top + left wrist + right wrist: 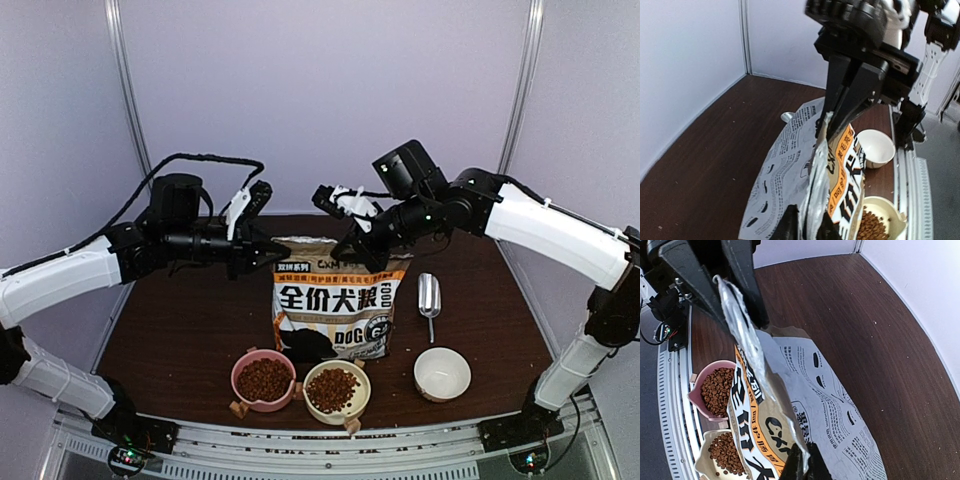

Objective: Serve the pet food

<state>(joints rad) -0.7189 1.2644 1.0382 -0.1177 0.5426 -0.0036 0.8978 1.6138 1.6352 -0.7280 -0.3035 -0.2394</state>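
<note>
Brown wood-grain counter (180, 330) carries every item, and a spill across it is the main hazard. We see the dog food bag (335, 315) standing upright at its centre, supported only along its top edge. The right tool (352, 255) is clenched on the middle of the bag's top edge. The left tool (272, 255) straddles the left top corner; we cannot tell whether its fingers press the film or stand just off it. If that side is free, we judge that the bag may sag, twist or topple about the single grip. A forward fall would land on the pink bowl (236, 380) and the cream bowl (366, 392), which sit just in front of it. The white bowl (442, 378) holds nothing. The metal scoop (429, 295) lies beside the bag, apart from both tools. The pet food (264, 379) is heaped in the pink and cream bowls; a knock would scatter the pellets.
</note>
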